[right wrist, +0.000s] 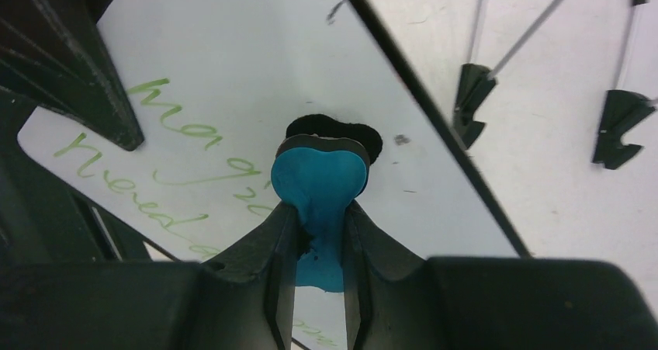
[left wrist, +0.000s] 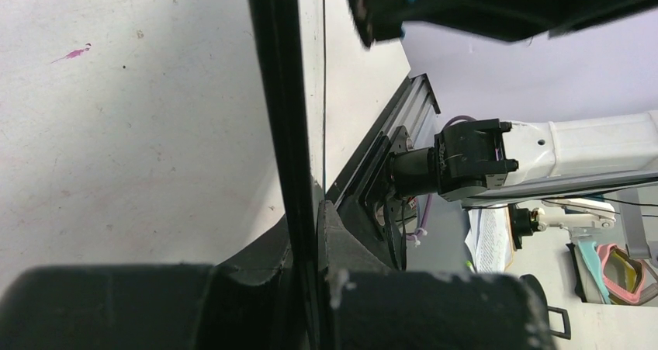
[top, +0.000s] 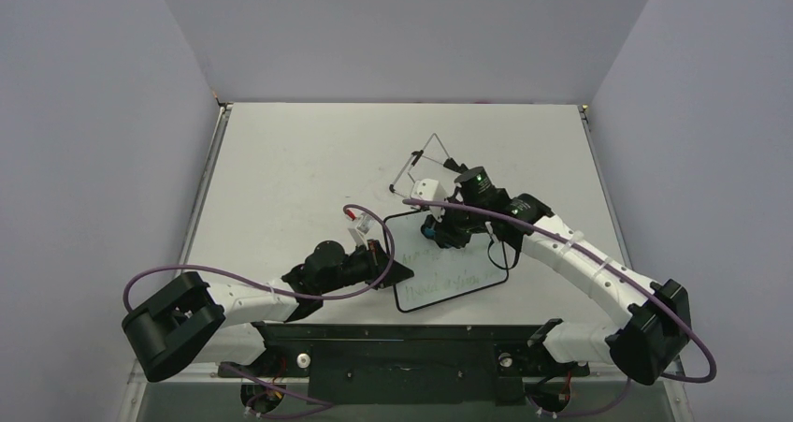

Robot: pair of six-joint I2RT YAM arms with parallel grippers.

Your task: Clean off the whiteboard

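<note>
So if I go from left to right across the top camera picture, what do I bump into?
left arm → left gripper, pinching the board's edge → whiteboard → right arm

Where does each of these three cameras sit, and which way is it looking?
Top external: above and behind the arms, looking down on the table; both arms show.
Left wrist: on the left arm, looking along the left gripper, shut on the edge of the whiteboard.
Right wrist: looking down past the right gripper, shut on the blue eraser, at green writing.
Shared: all show the whiteboard.
</note>
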